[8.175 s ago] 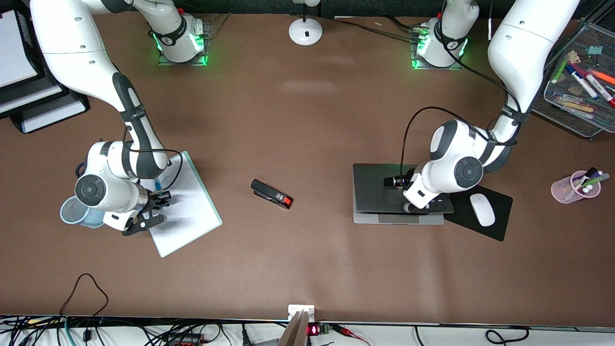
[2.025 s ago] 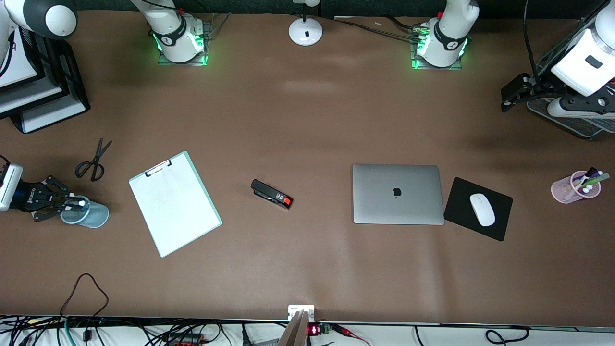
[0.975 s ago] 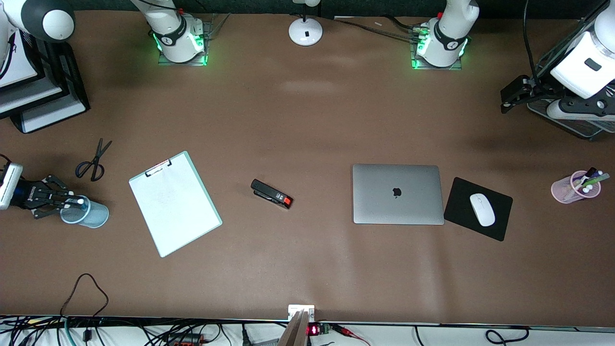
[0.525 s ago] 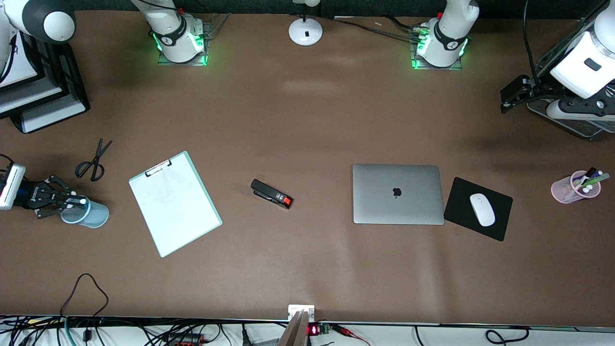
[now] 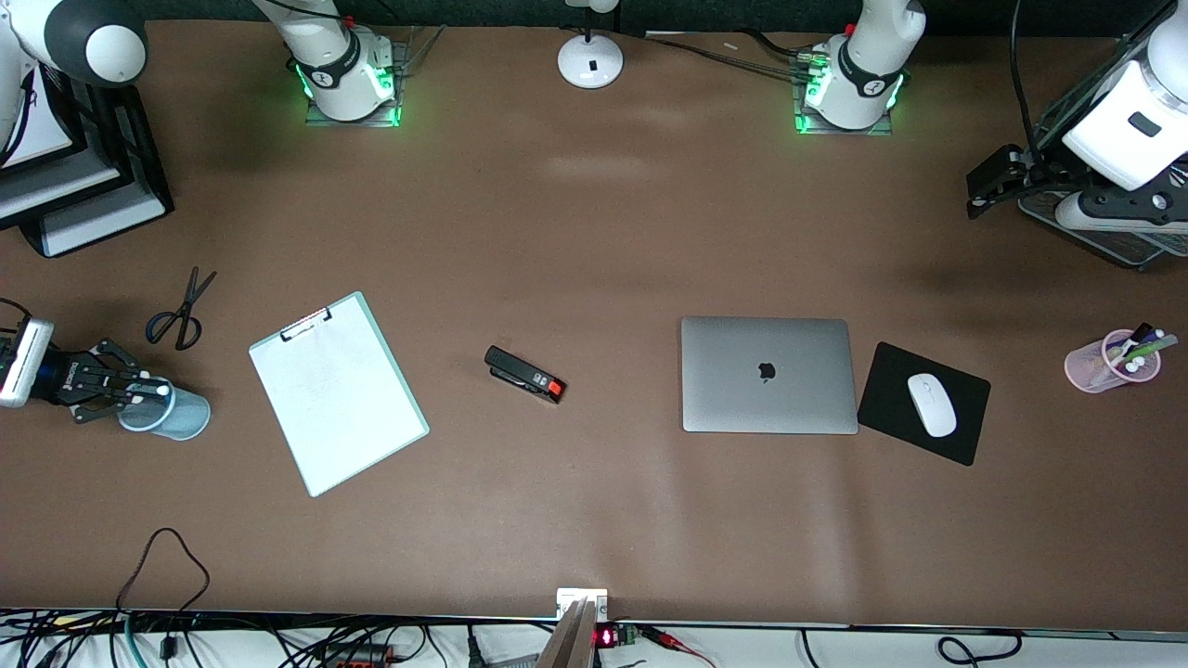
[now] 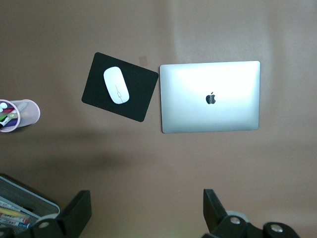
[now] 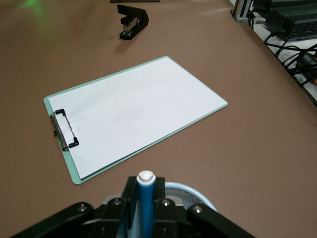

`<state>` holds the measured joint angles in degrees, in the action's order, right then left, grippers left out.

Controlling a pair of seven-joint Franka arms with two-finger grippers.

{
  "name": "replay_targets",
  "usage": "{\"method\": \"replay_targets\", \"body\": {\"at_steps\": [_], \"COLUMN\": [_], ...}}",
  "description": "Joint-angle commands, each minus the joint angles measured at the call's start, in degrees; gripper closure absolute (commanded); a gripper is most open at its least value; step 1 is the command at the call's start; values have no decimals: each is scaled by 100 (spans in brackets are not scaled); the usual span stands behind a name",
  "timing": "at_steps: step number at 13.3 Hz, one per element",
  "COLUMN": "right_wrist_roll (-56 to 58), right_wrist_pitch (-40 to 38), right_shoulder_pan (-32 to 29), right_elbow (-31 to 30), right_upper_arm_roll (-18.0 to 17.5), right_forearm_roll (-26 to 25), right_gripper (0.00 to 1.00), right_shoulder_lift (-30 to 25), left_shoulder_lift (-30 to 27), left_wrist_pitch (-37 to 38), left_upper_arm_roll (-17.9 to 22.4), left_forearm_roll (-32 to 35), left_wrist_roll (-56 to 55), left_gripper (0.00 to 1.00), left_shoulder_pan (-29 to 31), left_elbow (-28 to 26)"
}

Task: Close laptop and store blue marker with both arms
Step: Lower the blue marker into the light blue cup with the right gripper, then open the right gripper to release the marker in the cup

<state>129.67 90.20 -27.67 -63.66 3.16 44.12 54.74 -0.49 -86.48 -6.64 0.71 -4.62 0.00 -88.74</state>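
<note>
One laptop (image 5: 768, 374), one clipboard (image 5: 338, 392), one stapler (image 5: 524, 374), one mouse (image 5: 931, 404), two cups (image 5: 176, 415).

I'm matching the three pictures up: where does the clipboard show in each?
Front view: clipboard flat on the table, between the scissors and the stapler.
Left wrist view: not in it.
Right wrist view: clipboard mid-picture.
Shared landmark: the stapler, in the front and right wrist views.
</note>
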Motion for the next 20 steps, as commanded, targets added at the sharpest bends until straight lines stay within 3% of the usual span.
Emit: {"method": "replay_targets", "body": {"at_steps": [1,5,11,16,20], "right_wrist_roll": [-431,-1116,-2619,-3877,-4983], "right_wrist_pitch": [-38,-143,-740,-899,-882], "right_shoulder_pan": [-63,-63,-2,445,963], "right_elbow": [239,266,275,275,284], "right_upper_arm_roll": [-26,36,36,27,36], "right_forearm_roll": [80,-34,-859,-1668,-2064], "right_gripper": [0,0,0,0,0], "right_shoulder_lift": [64,-313,-1033,-1772,-1993], "left_shoulder_lift": [-83,-65,-48,-48,-57], "left_wrist_pitch": [-70,-88,-158,-158,-158], "left_upper_arm_roll": [5,14,31,31,31], "left_forearm_roll": [-123,-193,-282,-282,-282], "left_wrist_roll": [137,137,128,128,102], "left_gripper": [0,0,0,0,0], "left_shoulder_pan": [35,35,44,44,44], "left_elbow": [-47,-39,-39,-30,-39]}}
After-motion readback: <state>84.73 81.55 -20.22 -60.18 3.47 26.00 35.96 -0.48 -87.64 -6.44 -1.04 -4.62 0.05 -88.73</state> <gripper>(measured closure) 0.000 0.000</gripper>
